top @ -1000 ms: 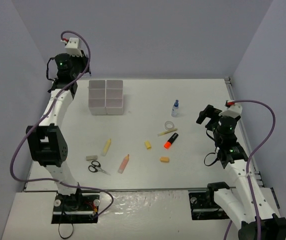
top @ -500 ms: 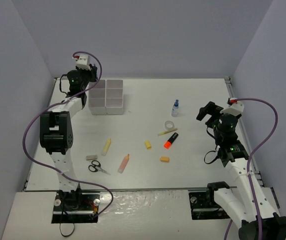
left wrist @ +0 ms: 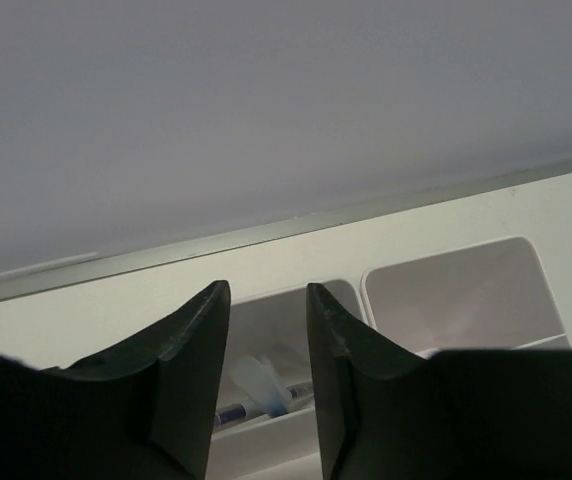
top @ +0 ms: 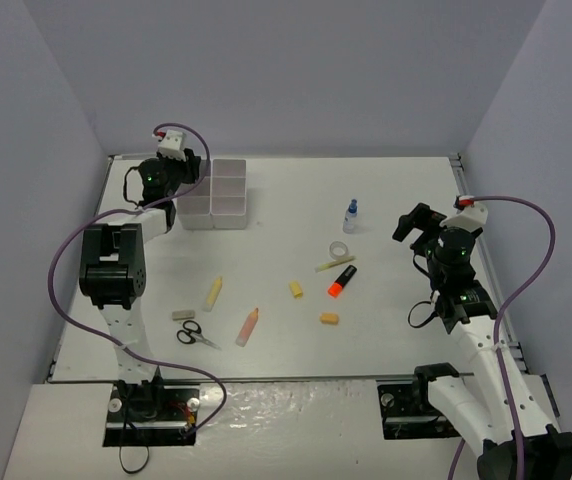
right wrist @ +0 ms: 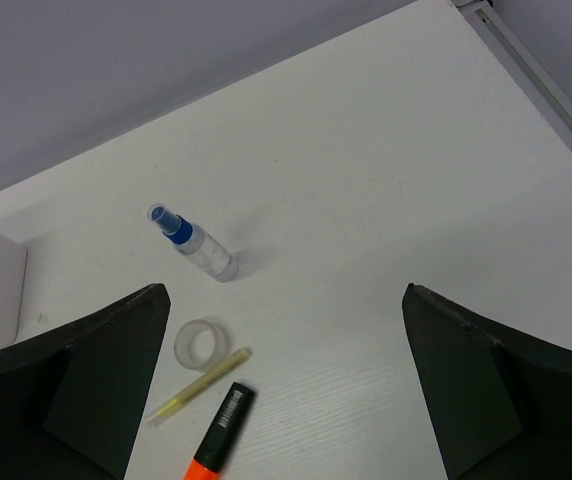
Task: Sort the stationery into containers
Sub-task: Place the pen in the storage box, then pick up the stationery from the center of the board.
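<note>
1. The left gripper hung over the far-left part of the white plastic six-compartment block, which stood near the far left corner of the white table. The right gripper gaped empty near the right edge. Left to sort, mid-table: a blue-capped clear bottle, clear tape roll, pale yellow pen, black-capped orange marker, two yellow erasers, a yellow marker, pink-orange marker, grey eraser and black-handled scissors. Lilac-grey walls closed in three sides.
2. From the left wrist, the fingers stood slightly parted with nothing between them. Below the gap a clear-capped pen lay inside one compartment, and its neighbour looked bare. I judged the sorting barely begun.
3. From the right wrist, the wide, released jaws framed the bottle, tape roll, pen and orange marker on bare, matte table.
</note>
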Action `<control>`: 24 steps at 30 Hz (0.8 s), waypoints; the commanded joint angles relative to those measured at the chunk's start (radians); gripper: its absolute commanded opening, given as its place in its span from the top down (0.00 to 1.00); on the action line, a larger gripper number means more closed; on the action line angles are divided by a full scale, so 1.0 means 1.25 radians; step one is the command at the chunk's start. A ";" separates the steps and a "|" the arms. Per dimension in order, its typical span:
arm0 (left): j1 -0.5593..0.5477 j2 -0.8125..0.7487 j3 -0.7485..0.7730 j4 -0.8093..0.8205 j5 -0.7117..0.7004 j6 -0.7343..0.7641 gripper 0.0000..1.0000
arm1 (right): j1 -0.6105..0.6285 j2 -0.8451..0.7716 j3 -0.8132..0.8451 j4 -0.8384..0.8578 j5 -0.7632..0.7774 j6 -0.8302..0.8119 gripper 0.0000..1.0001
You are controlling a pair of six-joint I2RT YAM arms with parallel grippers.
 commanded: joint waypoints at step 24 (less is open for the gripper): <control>0.169 -0.446 0.073 -1.449 -0.231 0.476 0.27 | 0.024 0.069 0.114 0.033 -0.102 -0.047 0.00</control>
